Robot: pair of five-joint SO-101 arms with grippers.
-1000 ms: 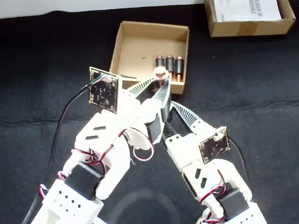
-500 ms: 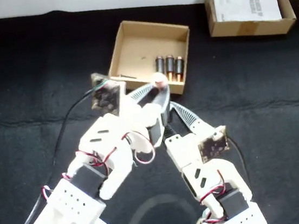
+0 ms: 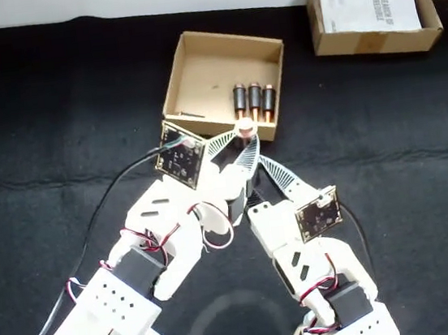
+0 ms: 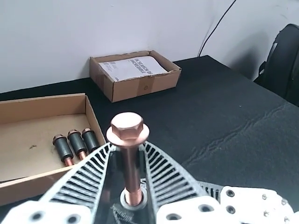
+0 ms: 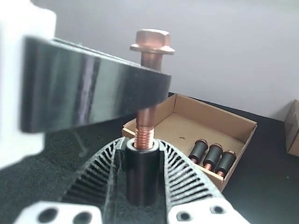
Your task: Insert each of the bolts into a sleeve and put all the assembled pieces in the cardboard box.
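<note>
The left jaws are clamped on the bolt (image 4: 128,158), gripping its copper shank partway down so that it stands upright with the flanged hex head on top. The right jaws are closed around the sleeve (image 5: 142,172) – a short black cylinder, also upright – held directly beneath the bolt. The bolt's threaded end sits in the mouth of the sleeve, while most of the shank is above it and bare.

From the high view, the left arm (image 3: 158,233) and the right arm (image 3: 306,239) converge towards the middle of the desk (image 3: 54,115), which is covered in black cloth. The bolt and sleeve are held above the cloth just on the near side of the cardboard box (image 3: 197,81), close to its front wall.

Inside the box, three assembled pieces (image 3: 254,98) lie side by side against the right wall, each a dark sleeve with a copper bolt through it. The rest of the box floor is bare cardboard apart from a small dark mark near the left front corner.

A second, shallower box (image 3: 376,41) sits well apart at the far right of the desk – a printed sheet lies in it.
</note>
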